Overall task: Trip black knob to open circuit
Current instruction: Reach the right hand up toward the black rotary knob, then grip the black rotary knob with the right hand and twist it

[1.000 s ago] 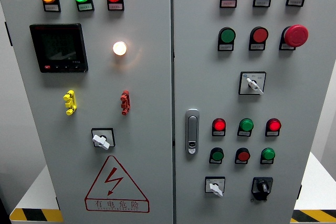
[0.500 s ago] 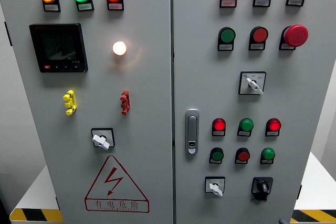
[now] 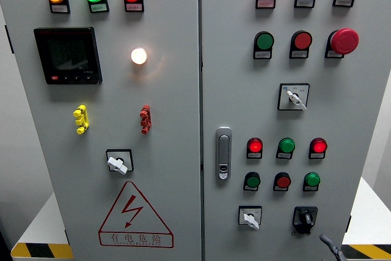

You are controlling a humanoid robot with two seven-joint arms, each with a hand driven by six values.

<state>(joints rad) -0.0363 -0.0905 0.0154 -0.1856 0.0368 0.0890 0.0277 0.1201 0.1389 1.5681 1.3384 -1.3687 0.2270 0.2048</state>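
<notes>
Right hand point(image 3: 330, 247) newly in view, below the black knob point(image 3: 303, 218).

The black knob point(image 3: 303, 217) sits low on the right door, pointer angled up-left.

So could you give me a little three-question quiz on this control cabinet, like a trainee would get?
1. Multiple choice: on the right door, the black knob sits at the A) top left, B) bottom right, C) middle.
2. True or false: the right hand is touching the black knob.
3. Fill in: the warning triangle sits directly below a ___ rotary switch.
Key: 1 B. 2 False; the hand is just below and to the right of the knob, apart from it. 3 White.
</notes>
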